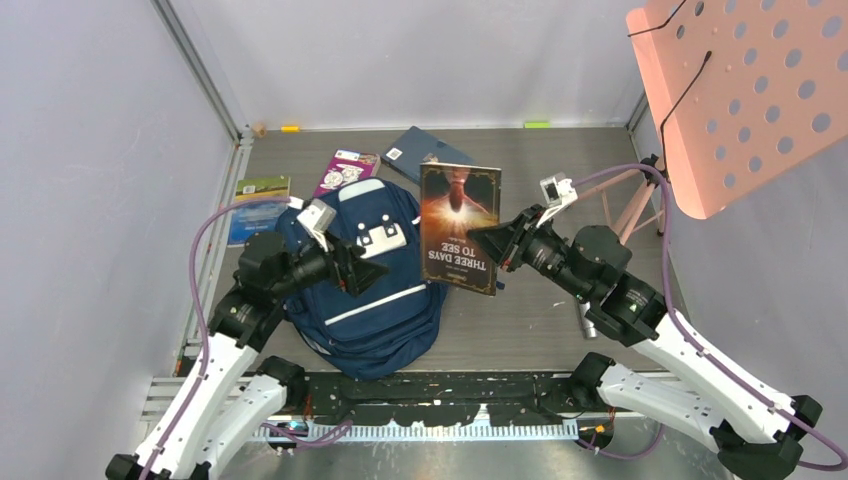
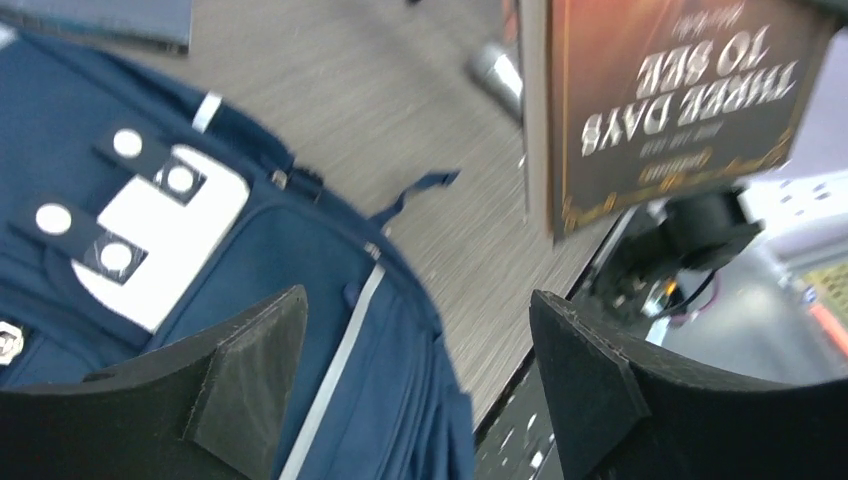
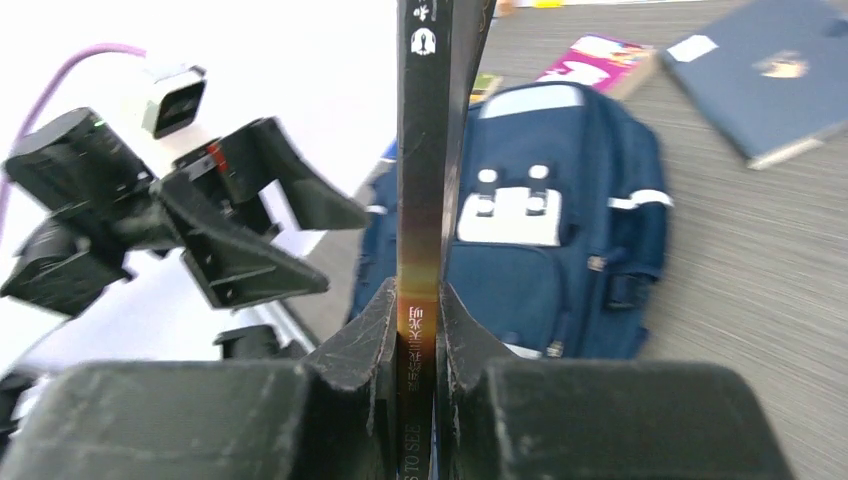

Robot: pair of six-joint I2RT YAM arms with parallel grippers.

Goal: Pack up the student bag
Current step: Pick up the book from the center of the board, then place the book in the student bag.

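Right gripper [image 1: 497, 246] pinched book [image 1: 460, 215] "Three Days to See" upright; left gripper [image 1: 368, 268] gaped empty over student bag [image 1: 380, 325]. Step likely required bag opening held wide, book entering edge-first.

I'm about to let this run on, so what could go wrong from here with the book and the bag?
The right gripper pinches the book by one edge only, up in the air, so it could swing or slip. No opening shows on the bag, so the book may land on top rather than inside. The open left gripper hangs close to the book, and the two could bump.
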